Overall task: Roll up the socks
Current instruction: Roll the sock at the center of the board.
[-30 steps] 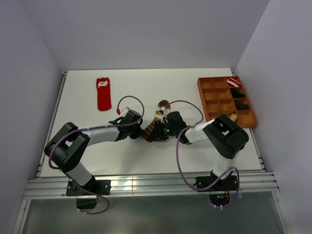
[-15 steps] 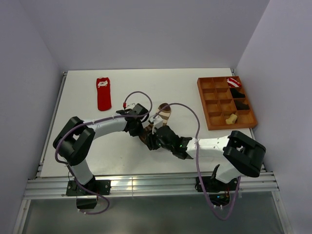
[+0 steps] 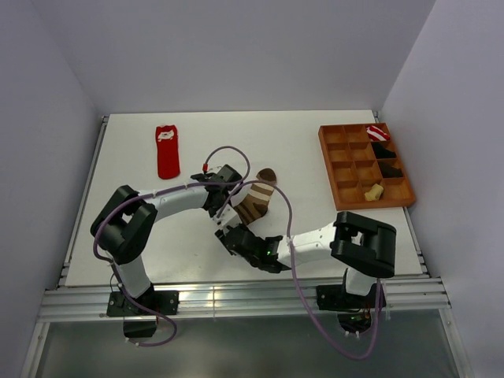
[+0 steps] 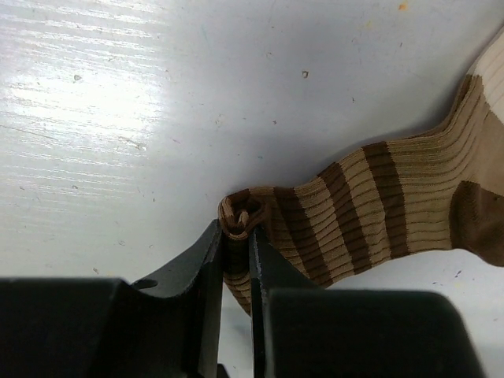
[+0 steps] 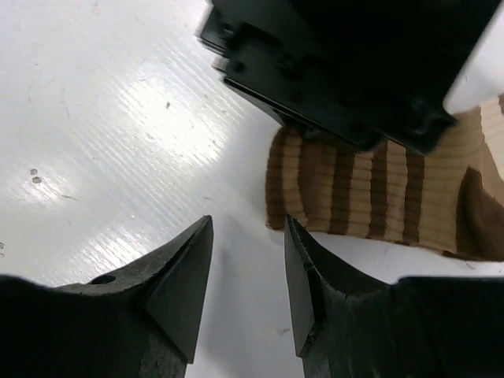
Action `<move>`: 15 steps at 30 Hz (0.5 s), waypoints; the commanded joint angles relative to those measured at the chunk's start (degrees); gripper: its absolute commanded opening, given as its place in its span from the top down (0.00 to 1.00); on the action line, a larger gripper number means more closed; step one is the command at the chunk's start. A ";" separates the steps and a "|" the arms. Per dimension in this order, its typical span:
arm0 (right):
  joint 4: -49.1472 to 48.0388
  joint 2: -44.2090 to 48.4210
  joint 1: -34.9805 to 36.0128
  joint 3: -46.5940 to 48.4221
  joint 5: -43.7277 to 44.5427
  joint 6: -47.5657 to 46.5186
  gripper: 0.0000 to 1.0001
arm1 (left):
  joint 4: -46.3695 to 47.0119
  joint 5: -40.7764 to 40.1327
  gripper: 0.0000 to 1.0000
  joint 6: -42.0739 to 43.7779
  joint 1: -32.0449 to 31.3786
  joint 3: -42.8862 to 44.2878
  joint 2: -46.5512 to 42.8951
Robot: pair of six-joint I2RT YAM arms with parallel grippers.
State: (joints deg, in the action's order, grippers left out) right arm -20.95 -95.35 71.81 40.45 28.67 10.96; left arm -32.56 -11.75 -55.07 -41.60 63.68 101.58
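Note:
The brown-and-tan striped sock [image 3: 256, 201] lies mid-table, also in the left wrist view [image 4: 378, 205] and right wrist view [image 5: 362, 193]. My left gripper [image 3: 235, 205] is shut on its bunched, partly rolled end [image 4: 240, 224]. My right gripper [image 3: 226, 234] is open and empty just in front of that end, its fingertips [image 5: 197, 236] on bare table beside the sock's edge. The red sock [image 3: 167, 151] with a white mark lies flat at the far left. The mustard-yellow sock [image 3: 373, 191] sits in a near compartment of the tray.
An orange compartment tray [image 3: 339, 161] stands at the right, holding a red-and-white striped bundle [image 3: 378, 132] and black bundles [image 3: 386, 157]. The left gripper's body [image 5: 354, 63] hangs close above the right gripper's fingers. White walls close in the table.
My right gripper has pulled off the sock and swung toward the near edge, now open in front of it. My left gripper has shifted slightly right, still gripping the sock's end.

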 commanded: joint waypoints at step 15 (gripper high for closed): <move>-0.14 -12.14 1.93 8.60 13.17 -5.34 0.50 | -3.04 1.11 0.99 2.16 -0.23 0.04 0.81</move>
State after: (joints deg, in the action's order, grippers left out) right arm -21.32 -106.34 73.78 47.48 38.17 6.31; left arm -32.53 -11.33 -54.68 -41.54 63.68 101.62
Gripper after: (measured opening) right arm 0.502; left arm 0.196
